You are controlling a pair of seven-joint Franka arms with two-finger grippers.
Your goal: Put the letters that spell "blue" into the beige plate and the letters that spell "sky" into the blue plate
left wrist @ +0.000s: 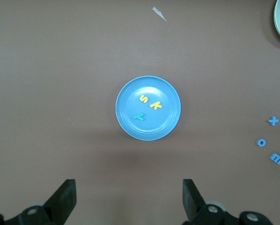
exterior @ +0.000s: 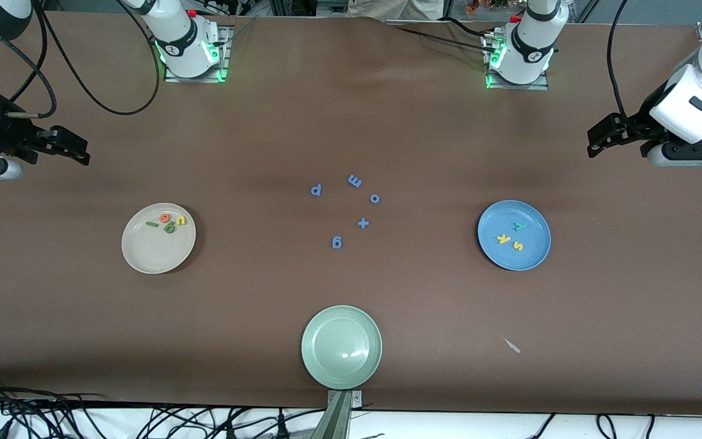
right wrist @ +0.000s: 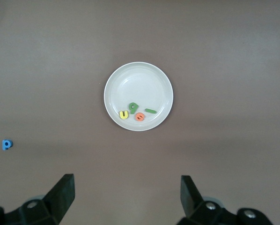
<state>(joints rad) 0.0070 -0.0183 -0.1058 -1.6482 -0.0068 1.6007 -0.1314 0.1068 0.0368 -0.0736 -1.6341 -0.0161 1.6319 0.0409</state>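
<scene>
The beige plate (exterior: 150, 253) lies toward the right arm's end and holds the orange e (exterior: 165, 217), yellow u (exterior: 180, 221), olive b (exterior: 169, 228) and thin green l (exterior: 152, 224). The blue plate (exterior: 524, 259) lies toward the left arm's end, with the teal y (exterior: 520, 227), yellow k (exterior: 503, 238) and yellow s (exterior: 518, 246) in it. My right gripper (exterior: 80, 152) (right wrist: 127, 194) hangs open and empty high over its end of the table, looking down on the beige plate (right wrist: 130, 79). My left gripper (exterior: 596, 142) (left wrist: 129, 197) is likewise open and empty, above the blue plate (left wrist: 130, 126).
Several small blue letters (exterior: 354, 180) lie scattered on the brown table between the two plates. A pale green plate (exterior: 341, 317) sits near the table's front edge. A small pale scrap (exterior: 512, 345) lies nearer the front camera than the blue plate.
</scene>
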